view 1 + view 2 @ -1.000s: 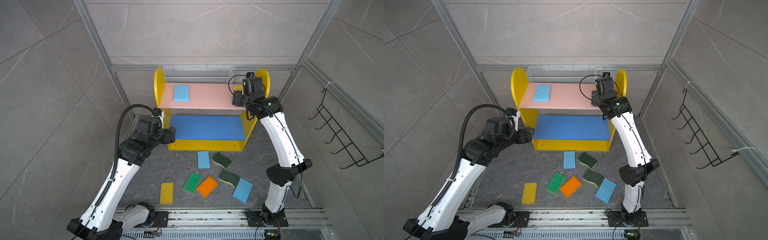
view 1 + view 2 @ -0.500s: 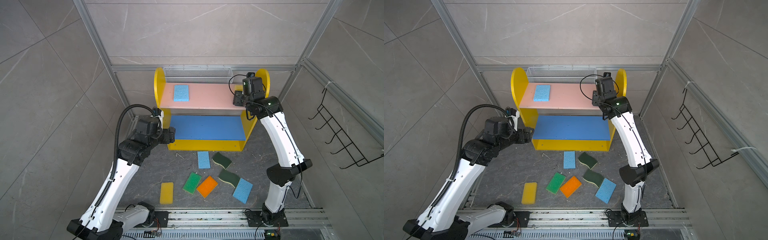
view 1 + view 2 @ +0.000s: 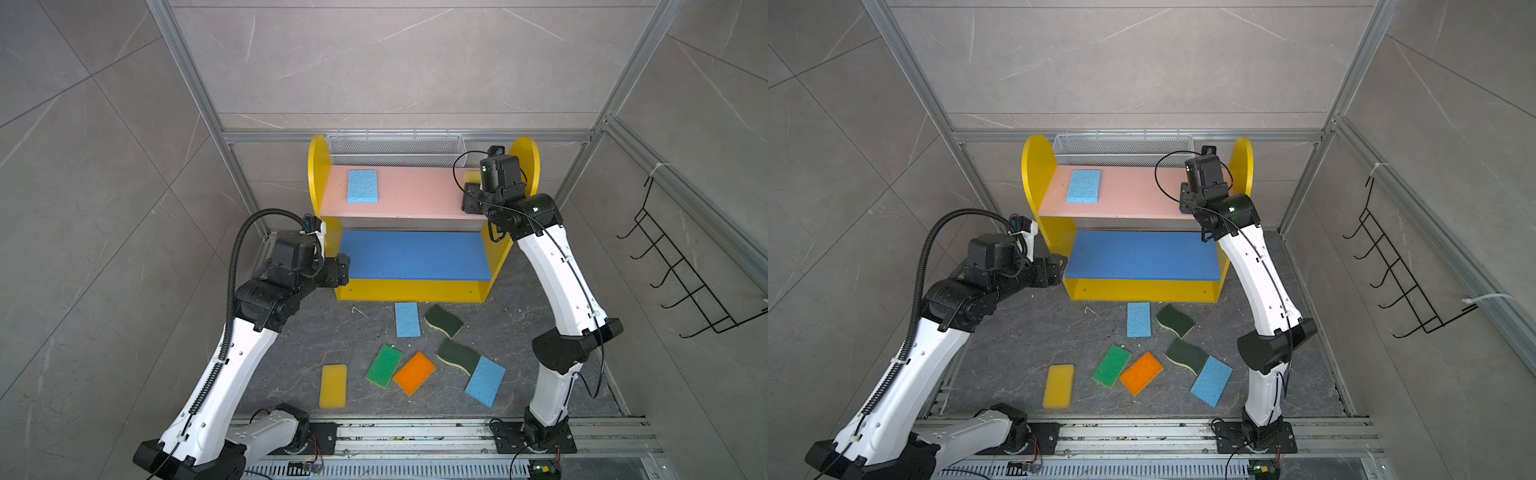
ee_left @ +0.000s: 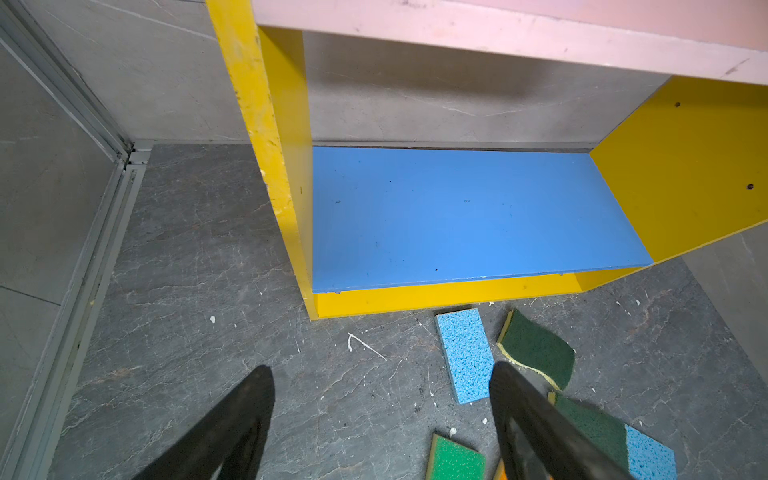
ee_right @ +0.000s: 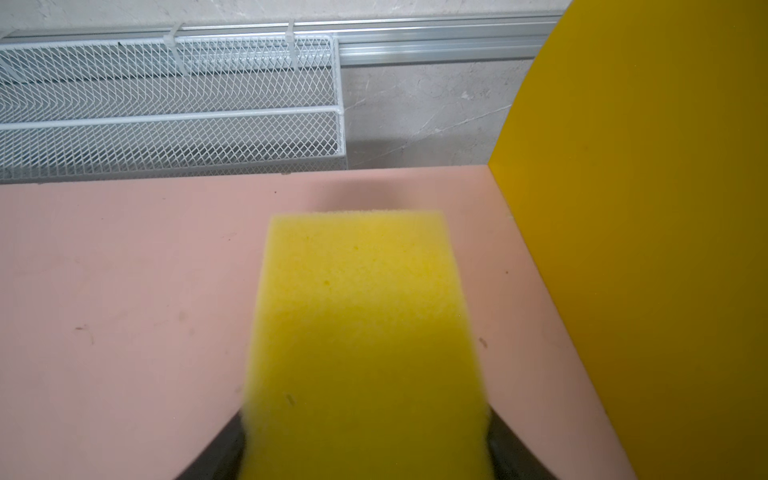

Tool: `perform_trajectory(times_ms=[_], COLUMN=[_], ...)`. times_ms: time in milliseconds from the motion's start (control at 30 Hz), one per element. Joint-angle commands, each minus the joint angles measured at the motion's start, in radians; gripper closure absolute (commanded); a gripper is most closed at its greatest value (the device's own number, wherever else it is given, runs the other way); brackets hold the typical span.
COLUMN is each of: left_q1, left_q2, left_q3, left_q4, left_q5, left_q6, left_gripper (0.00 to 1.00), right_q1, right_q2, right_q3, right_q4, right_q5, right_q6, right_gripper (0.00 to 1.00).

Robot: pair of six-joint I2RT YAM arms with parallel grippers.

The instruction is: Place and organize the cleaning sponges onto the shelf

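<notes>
My right gripper (image 5: 365, 436) is shut on a yellow sponge (image 5: 361, 311), holding it flat just above the right end of the shelf's pink upper board (image 3: 407, 195), beside the yellow side panel (image 5: 644, 249). In a top view only a corner of that sponge (image 3: 471, 176) shows past the wrist. A light blue sponge (image 3: 362, 185) lies at the board's left end. My left gripper (image 4: 380, 372) is open and empty, high over the floor by the shelf's left front corner. On the floor lie several sponges: light blue (image 3: 407, 319), two dark green (image 3: 444, 321) (image 3: 458, 355), light blue (image 3: 485, 381), orange (image 3: 414, 373), green (image 3: 384, 365), yellow (image 3: 333, 386).
A white mesh basket (image 3: 395, 149) hangs on the back wall behind the shelf. A black wire hook rack (image 3: 681, 274) is fixed to the right wall. The blue middle board (image 3: 415, 255) carries nothing. Aluminium frame posts (image 3: 232, 174) stand at the back corners.
</notes>
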Motion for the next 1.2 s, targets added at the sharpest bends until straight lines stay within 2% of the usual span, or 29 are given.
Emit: perform_trajectory(times_ms=[0,167,267,433,667,933,1167], left_q1=[0.005,0.006,0.006,0.006,0.005,0.006,0.006], left_q2=[-0.027,-0.032,-0.029,-0.027,-0.035,-0.040,-0.051], left_q3=[-0.004,-0.008,-0.004,-0.001,-0.001,-0.003,0.001], left_q4=[0.020,0.017,0.014,0.012,0.009,-0.007,-0.019], left_q5=[0.021,0.021,0.021,0.024,0.034,0.043,0.054], left_q6=[0.009,0.009,0.008,0.004,-0.007,-0.014,-0.024], left_gripper=[0.16,0.16,0.16,0.16,0.16,0.16,0.16], right_q1=[0.009,0.008,0.008,0.009,0.022,0.085,0.102], right_q2=[-0.004,-0.002,-0.007,-0.029,-0.084,-0.230,-0.265], right_q3=[0.004,0.006,0.003,-0.005,-0.036,-0.233,-0.229], right_q4=[-0.104,-0.121,-0.127,-0.130,-0.160,-0.080,-0.092], right_q5=[0.007,0.016,0.016,0.020,0.012,0.021,0.070], right_q6=[0.016,0.035,0.045,0.047,0.069,0.078,0.041], right_gripper=[0.33,0.30,0.22,0.17,0.14,0.11,0.10])
